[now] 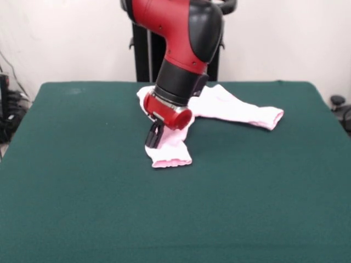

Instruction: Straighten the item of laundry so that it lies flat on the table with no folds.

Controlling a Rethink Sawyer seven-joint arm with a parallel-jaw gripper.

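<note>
The pale pink baby trousers [230, 108] lie on the dark green table [82, 181] near its far middle. One leg runs right to a cuff [272, 116]. The other leg comes toward the camera and ends in a cuff [171, 159]. The waist part is mostly hidden behind the red and black arm [181, 49]. My gripper [154, 135] hangs low over the near leg, at or just above the cloth. Its black tips sit close together, and I cannot tell whether they hold cloth.
The robot's black pedestal [143, 55] stands behind the table's far edge. Cables and dark gear [8, 109] sit off the table at the left, and a dark object [340, 107] at the right.
</note>
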